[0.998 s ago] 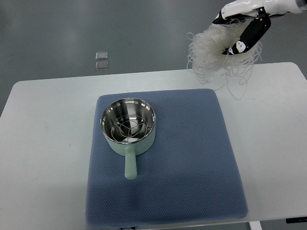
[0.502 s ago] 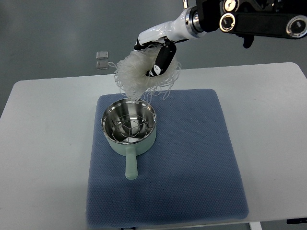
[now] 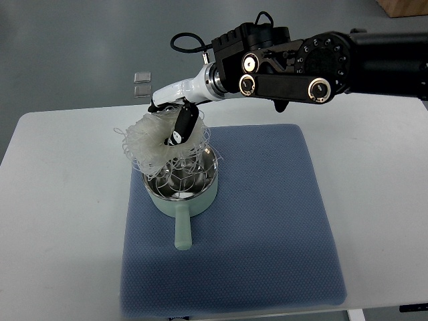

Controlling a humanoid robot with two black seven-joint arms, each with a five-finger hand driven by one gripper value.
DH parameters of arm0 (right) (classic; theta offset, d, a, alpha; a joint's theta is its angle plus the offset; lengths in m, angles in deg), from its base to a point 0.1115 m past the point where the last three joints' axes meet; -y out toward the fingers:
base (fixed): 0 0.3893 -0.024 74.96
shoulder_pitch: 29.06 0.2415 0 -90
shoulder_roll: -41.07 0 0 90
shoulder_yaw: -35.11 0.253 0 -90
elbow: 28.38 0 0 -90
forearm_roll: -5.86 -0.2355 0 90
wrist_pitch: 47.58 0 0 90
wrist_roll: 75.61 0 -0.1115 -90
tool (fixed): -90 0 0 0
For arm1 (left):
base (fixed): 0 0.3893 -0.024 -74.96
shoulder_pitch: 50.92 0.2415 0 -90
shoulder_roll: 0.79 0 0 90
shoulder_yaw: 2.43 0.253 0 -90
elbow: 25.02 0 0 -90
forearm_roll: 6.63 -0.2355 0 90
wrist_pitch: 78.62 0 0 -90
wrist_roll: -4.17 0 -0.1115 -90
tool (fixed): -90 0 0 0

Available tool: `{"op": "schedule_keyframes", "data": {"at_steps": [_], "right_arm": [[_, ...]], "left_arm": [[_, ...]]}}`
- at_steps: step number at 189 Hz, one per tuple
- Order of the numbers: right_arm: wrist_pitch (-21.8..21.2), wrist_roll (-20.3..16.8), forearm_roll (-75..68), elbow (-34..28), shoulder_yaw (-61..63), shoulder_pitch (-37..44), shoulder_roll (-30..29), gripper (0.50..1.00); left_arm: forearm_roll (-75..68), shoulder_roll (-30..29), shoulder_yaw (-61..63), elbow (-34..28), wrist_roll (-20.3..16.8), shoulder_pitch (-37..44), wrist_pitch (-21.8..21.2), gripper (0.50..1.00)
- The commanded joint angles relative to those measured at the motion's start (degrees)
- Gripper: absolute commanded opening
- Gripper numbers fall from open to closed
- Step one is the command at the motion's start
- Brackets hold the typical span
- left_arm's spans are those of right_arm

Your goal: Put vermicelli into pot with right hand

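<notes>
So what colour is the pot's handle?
Pale mint green, like the pot's outside; the handle shows clearly in the top view.

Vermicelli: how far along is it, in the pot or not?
Done so far: the right hand has the vermicelli gripped and carried over the pot on the blue mat. In hand: the bundle hangs over the pot's far-left rim, loose strands trailing inside. Left: lowering and releasing it.
</notes>
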Motion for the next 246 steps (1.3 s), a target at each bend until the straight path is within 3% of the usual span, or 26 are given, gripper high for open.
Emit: {"op": "schedule_keyframes", "data": {"at_steps": [1, 87, 89, 90, 91, 92, 93, 94, 96, 97, 99, 133, 142, 166, 218, 246], "right_arm": [[0.08, -0.03, 0.22, 1.57, 0.17, -2.04, -1.19, 0.5], [1.31, 0.14, 3.73, 6.49, 0.43, -10.21, -2.6, 0.5], [1.31, 0.14, 3.73, 6.49, 0.43, -10.3, -2.6, 0.509], [1.31, 0.14, 3.65, 6.58, 0.43, -10.39, -2.6, 0.62], [1.31, 0.14, 3.65, 6.58, 0.43, -10.39, -2.6, 0.621], [1.31, 0.14, 3.56, 6.58, 0.43, -10.56, -2.6, 0.72], [1.31, 0.14, 3.56, 6.58, 0.43, -10.57, -2.6, 0.721], [1.31, 0.14, 3.47, 6.58, 0.43, -10.65, -2.6, 0.796], [1.31, 0.14, 3.47, 6.58, 0.43, -10.65, -2.6, 0.797], [1.31, 0.23, 3.38, 6.58, 0.52, -10.74, -2.6, 0.849], [1.31, 0.23, 3.3, 6.58, 0.43, -10.92, -2.6, 0.86], [1.05, 0.14, 3.29, 6.58, 0.43, -11.27, -2.6, 0.897], [0.7, 0.14, 3.21, 6.58, 0.52, -11.09, -2.6, 0.928], [0.44, 0.14, 2.86, 6.49, 0.96, -10.39, -2.33, 0.928], [-0.09, 0.14, 2.68, 6.23, 16.69, -11.8, 7.86, 0.928], [-0.36, 0.23, 2.68, 5.96, 27.93, -18.73, 14.89, 0.928]], "left_arm": [[0.0, 0.0, -0.02, 0.01, 0.0, -0.01, 0.0, 1.0], [0.0, 0.0, -0.11, -0.16, 0.0, -0.01, 0.0, 1.0], [0.0, 0.0, -0.02, -0.16, 0.0, -0.01, 0.0, 1.0], [0.0, 0.0, -0.02, -0.16, 0.0, -0.01, 0.0, 1.0], [0.0, 0.0, -0.02, -0.16, 0.0, -0.01, 0.0, 1.0], [0.0, 0.0, -0.11, -0.16, 0.0, -0.01, 0.0, 1.0], [0.0, 0.0, -0.11, -0.16, 0.0, -0.01, 0.0, 1.0], [0.0, 0.0, -0.02, -0.16, 0.0, 0.07, 0.0, 1.0], [0.0, 0.0, -0.02, -0.16, 0.0, 0.07, 0.0, 1.0], [0.0, 0.0, -0.02, -0.16, 0.0, -0.01, 0.0, 1.0], [0.0, 0.0, -0.02, -0.16, 0.0, -0.01, -0.09, 1.0], [0.0, 0.0, -0.02, -0.25, 0.0, -0.01, -0.09, 1.0], [0.0, 0.0, -0.02, -0.34, 0.0, -0.01, 0.0, 1.0], [0.0, 0.0, -0.02, -0.34, 0.0, -0.01, -0.09, 1.0], [0.0, 0.0, -0.02, -0.34, 0.0, -0.01, 0.0, 1.0], [0.0, 0.0, -0.02, -0.25, 0.0, -0.01, 0.0, 1.0]]}}
